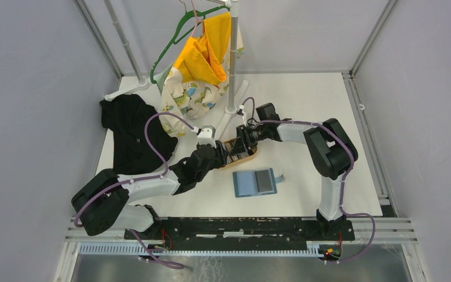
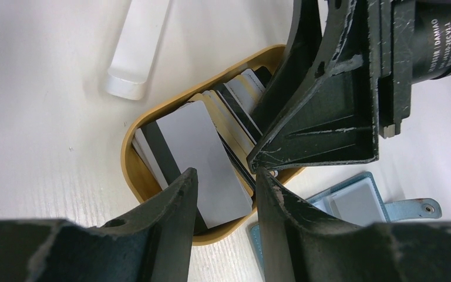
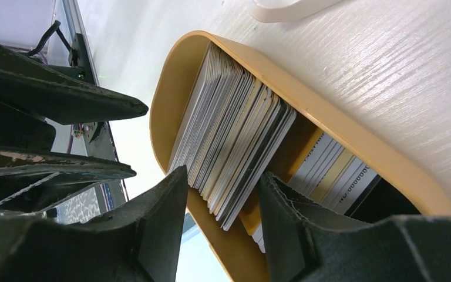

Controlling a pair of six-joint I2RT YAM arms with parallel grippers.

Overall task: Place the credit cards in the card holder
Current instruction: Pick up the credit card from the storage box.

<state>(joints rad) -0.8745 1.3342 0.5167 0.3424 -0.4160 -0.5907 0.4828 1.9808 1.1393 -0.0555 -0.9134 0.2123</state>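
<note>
The credit cards (image 2: 202, 155) sit in an oval tan wooden tray (image 1: 245, 156) at mid-table. A grey card with a black stripe lies on top, and a thick stack (image 3: 235, 138) stands on edge. My left gripper (image 2: 223, 182) hovers over the tray's near end, open, with the grey card below the gap. My right gripper (image 3: 223, 185) reaches in from the other side, open, with the stack's lower corner between its fingers and a gap on one side. The teal card holder (image 1: 255, 183) lies unfolded on the table just in front of the tray, its snap tab (image 2: 414, 208) pointing right.
A black garment (image 1: 132, 132) lies at the left. A clothes rack stands behind the tray with yellow and patterned cloth (image 1: 202, 70) and a green hanger (image 1: 173, 41). One of its white feet (image 2: 138, 47) lies close to the tray. Grey walls enclose the table.
</note>
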